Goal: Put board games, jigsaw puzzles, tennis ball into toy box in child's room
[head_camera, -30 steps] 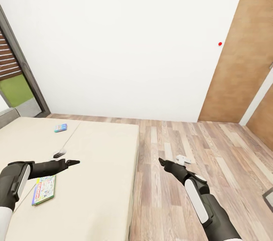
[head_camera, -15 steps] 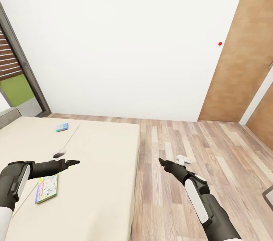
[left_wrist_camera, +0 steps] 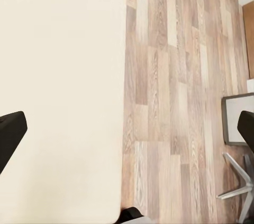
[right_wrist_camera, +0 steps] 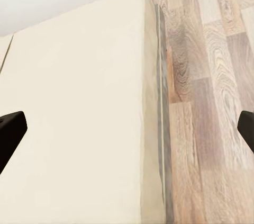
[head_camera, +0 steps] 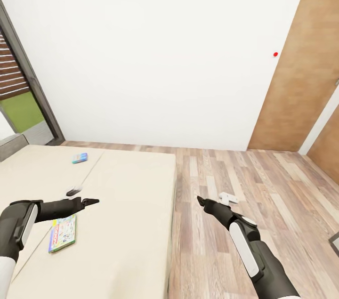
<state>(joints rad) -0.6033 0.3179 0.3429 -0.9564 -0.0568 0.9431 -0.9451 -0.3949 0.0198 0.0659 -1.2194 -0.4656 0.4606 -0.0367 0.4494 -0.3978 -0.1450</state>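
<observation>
Two board games lie on the bed's beige mattress (head_camera: 127, 205). The green-edged one with a white busy cover (head_camera: 62, 233) lies flat near the left side. The small blue one (head_camera: 79, 157) rests farther back. My left gripper (head_camera: 92, 201) hovers open above the mattress, just beyond the green-edged box. My right gripper (head_camera: 200, 201) hangs open over the wood floor, right of the bed's edge. In the left wrist view the fingertips (left_wrist_camera: 10, 134) stand wide apart over mattress and floor. The right wrist view has its fingertips (right_wrist_camera: 10, 128) likewise spread over the bed edge, with nothing between them.
A white wall with a red round button (head_camera: 275, 54) faces me. A wooden door (head_camera: 306, 63) stands at the right and a grey-framed window (head_camera: 21, 87) at the left. Plank floor (head_camera: 263, 195) runs right of the bed. A chair base (left_wrist_camera: 235, 184) shows on the floor.
The whole picture has slid slightly to the right, so the camera has moved. Both arms hold the same pose, and both game boxes lie as before on the mattress.
</observation>
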